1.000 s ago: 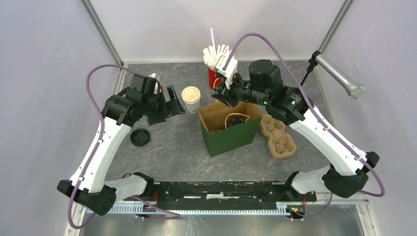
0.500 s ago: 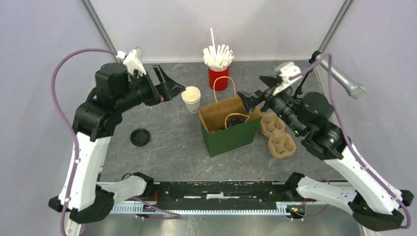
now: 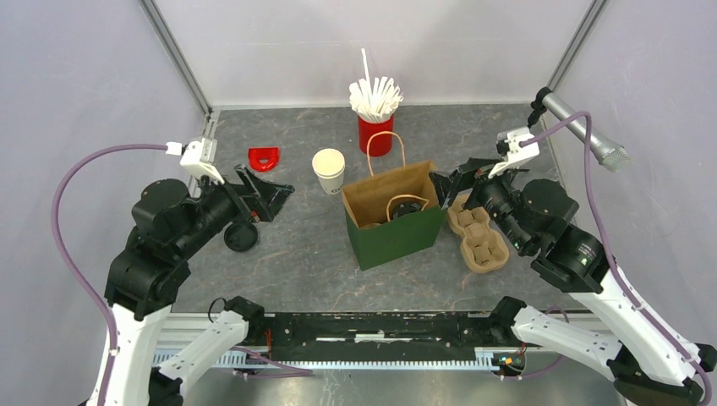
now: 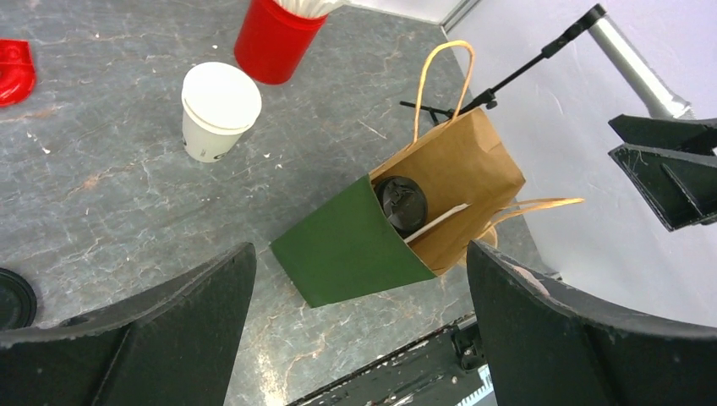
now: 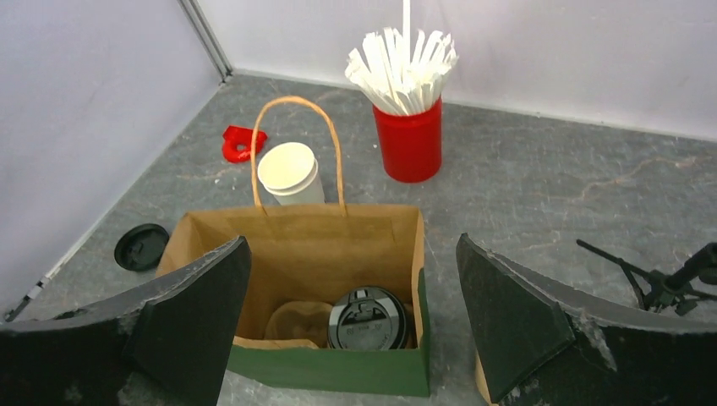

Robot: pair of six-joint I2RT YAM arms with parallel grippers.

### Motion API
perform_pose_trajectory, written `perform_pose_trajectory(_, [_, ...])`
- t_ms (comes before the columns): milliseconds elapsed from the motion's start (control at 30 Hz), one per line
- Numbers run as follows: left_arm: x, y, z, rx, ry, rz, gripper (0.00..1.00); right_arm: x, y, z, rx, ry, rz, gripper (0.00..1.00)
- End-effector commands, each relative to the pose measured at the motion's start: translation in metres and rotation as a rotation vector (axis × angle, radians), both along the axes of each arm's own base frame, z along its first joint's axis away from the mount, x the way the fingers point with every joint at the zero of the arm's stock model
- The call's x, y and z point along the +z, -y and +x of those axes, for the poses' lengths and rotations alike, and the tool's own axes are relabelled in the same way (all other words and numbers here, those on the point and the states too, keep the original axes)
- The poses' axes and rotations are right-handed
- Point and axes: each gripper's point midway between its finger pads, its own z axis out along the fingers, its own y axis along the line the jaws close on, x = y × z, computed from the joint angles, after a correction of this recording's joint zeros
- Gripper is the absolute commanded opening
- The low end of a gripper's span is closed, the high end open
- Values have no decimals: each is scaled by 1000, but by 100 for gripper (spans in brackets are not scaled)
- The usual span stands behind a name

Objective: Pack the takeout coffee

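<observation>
We see the takeout coffee, round black lid up, in the green paper bag between the right gripper's wide fingers, perhaps beside pulp cardboard. The left gripper gapes empty, with smooth white cups beyond.

Left gripper: jaws wide apart, nothing between them; black fingers fill the bottom corners.
Bag: green outside, brown inside, open, standing on the grey table.
Coffee: inside the bag, black lid up, against the green wall; a white stick lies just beside it.
Handles: one upright, one flopped rightward.
Cups: white, lidless, left of the bag, apart from it.
Red cup: just beyond the cups, white straws at its mouth.
Loose lid: black, cut off by the left edge.
Red piece: top-left edge.
Mic: on a thin black stand beyond the bag.
Right gripper: black, at the right edge, clear of the bag.
</observation>
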Motion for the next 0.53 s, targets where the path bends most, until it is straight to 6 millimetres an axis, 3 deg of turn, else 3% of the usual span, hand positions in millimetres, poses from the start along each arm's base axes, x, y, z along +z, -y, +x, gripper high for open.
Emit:
perform_pose_trajectory(0, [-8,0,13,21,-12,27,100,-6,7,-4,-15,2,25,98])
perform_pose_trajectory(500, [-13,10,19,-15,-53,25,100,-1,6,-6,-2,42,83,98])
